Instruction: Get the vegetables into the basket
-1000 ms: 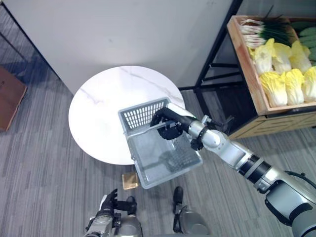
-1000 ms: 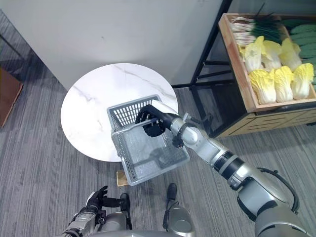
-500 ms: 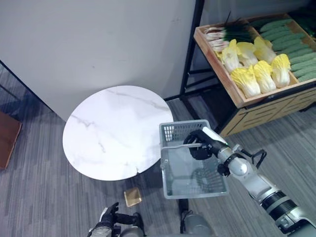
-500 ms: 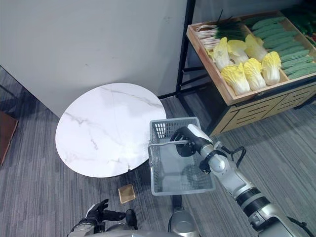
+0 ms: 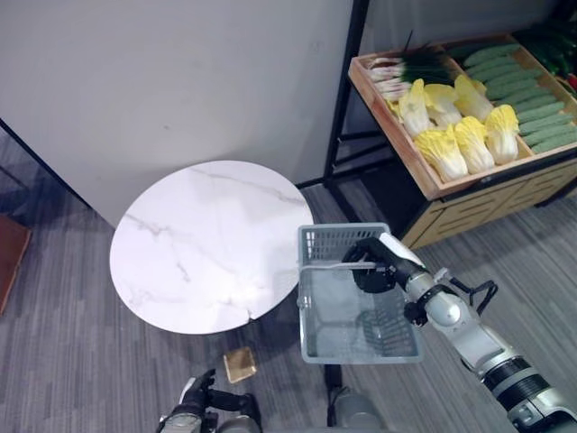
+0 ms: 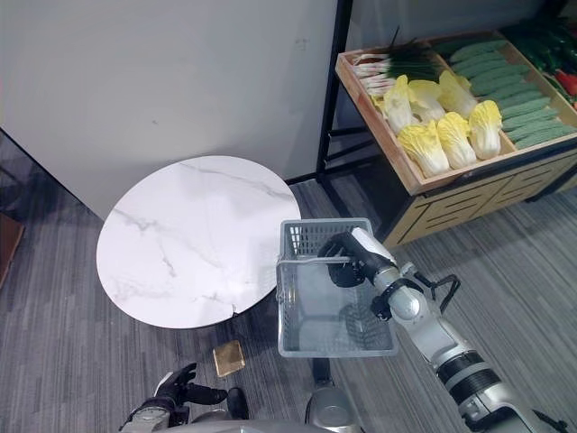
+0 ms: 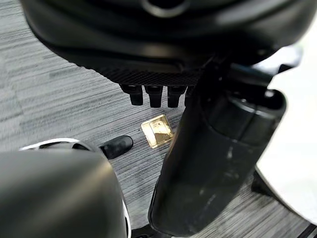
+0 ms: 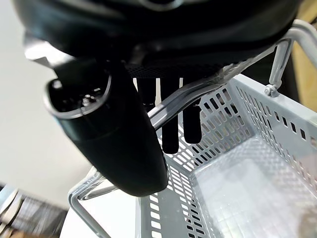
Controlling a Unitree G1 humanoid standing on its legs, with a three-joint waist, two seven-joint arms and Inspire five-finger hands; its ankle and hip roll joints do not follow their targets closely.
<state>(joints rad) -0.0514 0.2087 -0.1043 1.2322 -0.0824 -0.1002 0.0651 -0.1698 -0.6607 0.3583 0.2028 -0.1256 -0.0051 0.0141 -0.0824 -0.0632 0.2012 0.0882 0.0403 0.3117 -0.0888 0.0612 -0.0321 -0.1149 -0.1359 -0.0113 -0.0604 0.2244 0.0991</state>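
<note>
A: Basket (image 5: pixel 359 298) hangs empty from the right hand (image 5: pixel 374 267), whose fingers curl round the wire handle (image 8: pixel 188 96); it sits in the air just beside the round table (image 5: pixel 207 244), off its edge and over the floor.

B: And the vegetables?

A: All in the wooden crate (image 6: pixel 424 180) on the rack: yellow cabbages (image 6: pixel 446 131), cucumbers (image 6: pixel 505 86), spring onions (image 6: pixel 397 61). Well apart from the basket.

B: So the step is carrying it over. How to do it well?

A: I'd keep the handle deep in the curled fingers so the basket hangs level and doesn't swing, and bring it close under the crate's front edge, clear of the rack's black post (image 6: pixel 335 81).

B: The left hand?

A: Left hand (image 6: pixel 176 386) is up at about table height, well above a small tan block (image 5: pixel 240 362); fingers loose, holding nothing, free to pick
</note>
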